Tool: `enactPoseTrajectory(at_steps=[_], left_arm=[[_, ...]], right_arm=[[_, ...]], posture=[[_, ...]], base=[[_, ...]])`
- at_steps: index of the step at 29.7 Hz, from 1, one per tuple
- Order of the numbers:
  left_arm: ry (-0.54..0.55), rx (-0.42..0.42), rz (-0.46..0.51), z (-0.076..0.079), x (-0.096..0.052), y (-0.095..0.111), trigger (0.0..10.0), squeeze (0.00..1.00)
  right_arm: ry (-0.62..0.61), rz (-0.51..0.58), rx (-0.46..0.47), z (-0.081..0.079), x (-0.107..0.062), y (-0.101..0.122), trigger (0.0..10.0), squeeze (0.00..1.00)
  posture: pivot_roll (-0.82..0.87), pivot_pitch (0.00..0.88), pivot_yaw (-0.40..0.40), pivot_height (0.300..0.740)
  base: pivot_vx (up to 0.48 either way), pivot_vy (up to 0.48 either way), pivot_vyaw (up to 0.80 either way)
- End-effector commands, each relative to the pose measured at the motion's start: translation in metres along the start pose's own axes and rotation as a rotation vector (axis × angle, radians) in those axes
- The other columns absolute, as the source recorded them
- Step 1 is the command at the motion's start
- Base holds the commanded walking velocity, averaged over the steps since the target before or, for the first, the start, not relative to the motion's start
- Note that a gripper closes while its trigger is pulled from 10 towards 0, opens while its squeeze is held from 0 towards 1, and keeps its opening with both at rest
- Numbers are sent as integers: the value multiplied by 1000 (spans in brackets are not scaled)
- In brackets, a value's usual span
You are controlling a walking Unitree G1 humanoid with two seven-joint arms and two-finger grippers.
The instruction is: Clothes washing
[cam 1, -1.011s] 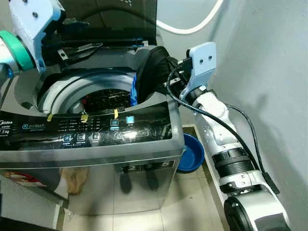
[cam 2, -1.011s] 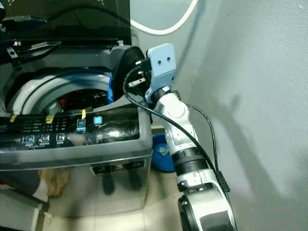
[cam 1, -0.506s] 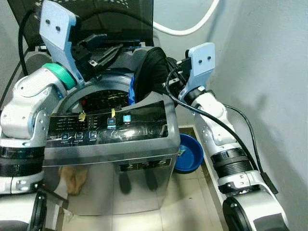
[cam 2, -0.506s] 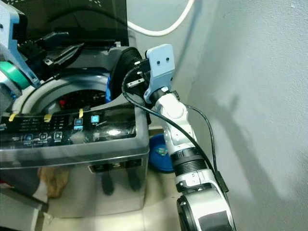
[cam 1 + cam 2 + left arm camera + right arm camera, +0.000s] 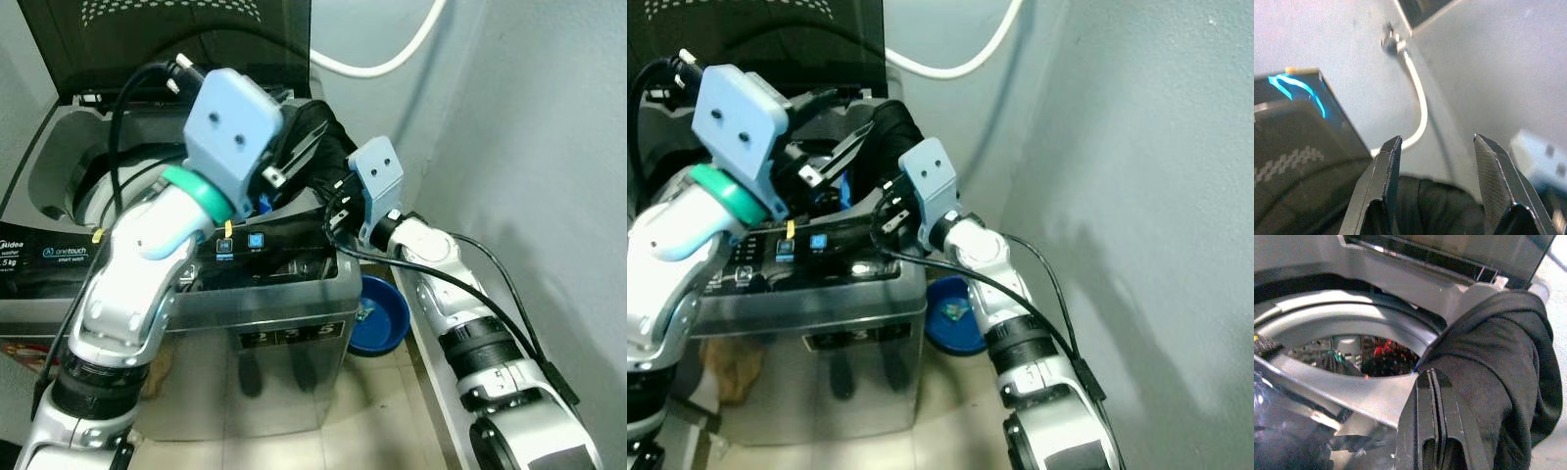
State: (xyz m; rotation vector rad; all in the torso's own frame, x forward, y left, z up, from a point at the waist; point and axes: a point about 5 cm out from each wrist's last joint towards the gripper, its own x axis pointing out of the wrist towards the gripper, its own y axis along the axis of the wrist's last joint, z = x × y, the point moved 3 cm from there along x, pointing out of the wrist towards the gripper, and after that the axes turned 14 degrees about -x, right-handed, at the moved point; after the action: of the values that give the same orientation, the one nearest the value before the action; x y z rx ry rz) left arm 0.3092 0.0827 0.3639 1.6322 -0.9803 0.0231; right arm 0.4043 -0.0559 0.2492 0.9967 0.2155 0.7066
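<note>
Both silver arms wear pale blue two-screw wrist plates, the left arm [image 5: 137, 284] with a green collar, the right arm [image 5: 460, 313] trailing a black cable.

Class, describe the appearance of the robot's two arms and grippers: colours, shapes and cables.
Both arms are silver with black ribbed joint rings and trailing black cables. The left arm has a green wrist band. Each wrist bears a pale blue plate with two dark dots. The fingers are long and black.

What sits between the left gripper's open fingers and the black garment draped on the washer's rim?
Nothing: in the left wrist view the left gripper hangs open just above the black garment, bare gap between.
</note>
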Motion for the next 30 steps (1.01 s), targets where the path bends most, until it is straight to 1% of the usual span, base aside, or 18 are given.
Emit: enactPoseTrajectory(at_steps=[1, 4, 7, 8, 9, 11, 12, 15, 17, 20, 21, 22, 23, 24, 26, 28, 29, 30], left_arm=[[-9, 17, 24, 4, 2, 6, 10000, 0], [8, 38, 47, -2, 2, 15, 10000, 0], [11, 45, 49, -3, 1, 15, 10000, 0], [25, 57, 49, -3, -1, 15, 10000, 0], [30, 60, 48, -3, -1, 15, 10000, 0], [34, 62, 48, -2, -2, 14, 10000, 0], [37, 63, 47, -2, -2, 14, 10000, 0], [40, 64, 44, 0, -3, 12, 10000, 0], [38, 63, 41, 1, -3, 11, 10000, 0], [30, 63, 35, 4, -3, 9, 10000, 0], [30, 63, 35, 4, -3, 9, 10000, 0], [30, 63, 34, 4, -3, 9, 10000, 0], [28, 63, 34, 5, -3, 9, 10000, 0], [28, 63, 34, 5, -3, 9, 10000, 0], [24, 62, 32, 7, -2, 8, 10000, 0], [22, 59, 32, 8, -2, 7, 10000, 0], [22, 58, 32, 8, -1, 7, 10000, 0], [22, 58, 33, 9, -1, 7, 10000, 0]], right_arm=[[-11, -30, 0, -1, 3, -4, 10000, 0], [-87, -45, 24, 10, 11, 0, 10000, 0], [-104, -38, 27, 14, 12, 4, 10000, 0], [-123, -22, 39, 21, 14, 10, 10000, 0], [-130, -15, 46, 24, 14, 13, 10000, 0], [-134, -11, 51, 25, 14, 14, 10000, 0], [-140, -1, 48, 29, 15, 17, 10000, 1000], [-137, 8, 33, 36, 15, 21, 10000, 1000], [-108, 3, 45, 37, 15, 20, 10000, 1000], [48, 13, 188, 31, 13, 18, 10000, 1000], [48, 13, 188, 31, 13, 18, 10000, 1000], [75, 20, 217, 30, 13, 18, 10000, 1000], [112, 4, 210, 30, 11, 17, 10000, 1000], [112, 4, 210, 30, 11, 17, 10000, 1000], [156, -50, 153, 33, 9, 10, 10000, 1000], [168, -83, 143, 38, 9, 7, 10000, 1000], [147, -107, 157, 42, 10, 5, 10000, 0], [125, -126, 165, 46, 11, 3, 10000, 0]], posture=[[136, 130, 27, 740], [137, 126, 14, 740], [139, 124, 10, 740], [140, 124, 8, 740], [140, 124, 8, 740], [140, 124, 8, 740], [139, 124, 4, 740], [138, 124, 2, 740], [137, 122, 3, 740], [132, 117, 5, 740], [132, 117, 5, 740], [132, 117, 5, 740], [132, 117, 5, 740], [132, 117, 5, 740], [132, 117, 5, 740], [120, 115, 5, 740], [118, 112, 3, 740], [119, 111, 2, 740]], base=[[0, 0, 0], [0, 0, 0], [0, 0, 0], [0, 0, 0], [0, 0, 0], [0, 0, 0], [0, 0, 0], [0, 0, 0], [0, 0, 0], [0, 0, 0], [0, 0, 0], [0, 0, 0], [0, 0, 0], [0, 0, 0], [0, 0, 0], [0, 0, 0], [0, 0, 0], [0, 0, 0]])
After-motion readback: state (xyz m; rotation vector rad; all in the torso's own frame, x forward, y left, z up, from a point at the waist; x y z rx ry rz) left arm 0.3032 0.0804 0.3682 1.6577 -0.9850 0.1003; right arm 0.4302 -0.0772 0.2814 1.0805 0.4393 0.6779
